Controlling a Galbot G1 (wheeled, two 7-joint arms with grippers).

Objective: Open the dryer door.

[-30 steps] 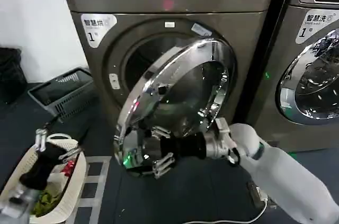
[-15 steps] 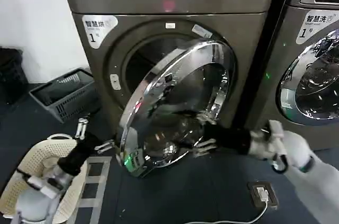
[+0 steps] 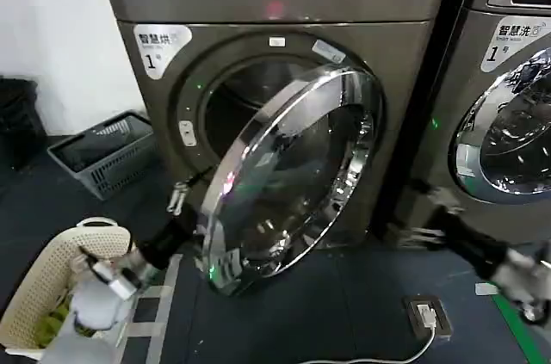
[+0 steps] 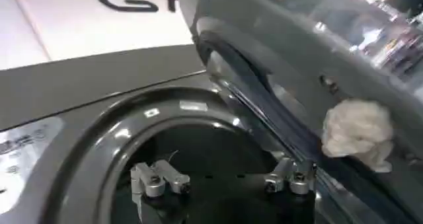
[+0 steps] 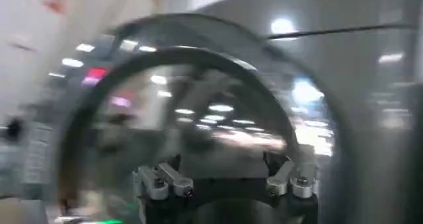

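Chrome-ringed dryer door [image 3: 288, 175] stands half swung from the dryer [image 3: 258, 63]; left gripper [image 3: 182, 196], fingers spread wide, reaches behind its edge, likely to push; right gripper [image 3: 424, 209] spread, clear.

A second machine [image 3: 508, 114] stands right of the dryer, its round chrome-ringed door [image 3: 506, 136] shut and a white label [image 3: 516, 37] with Chinese characters and "1" at its upper corner. A grey basket [image 3: 102, 156] sits on the dark floor [image 3: 344, 312] by the white wall [image 3: 52, 37], with a black bag [image 3: 17, 123] further left. A cream wicker basket [image 3: 39, 295] with a handle lies nearer, something green inside it. A power strip [image 3: 428, 317] rests on the floor with a white cable [image 3: 379, 357] trailing from it. Green tape [image 3: 521, 334] marks the floor at the right edge
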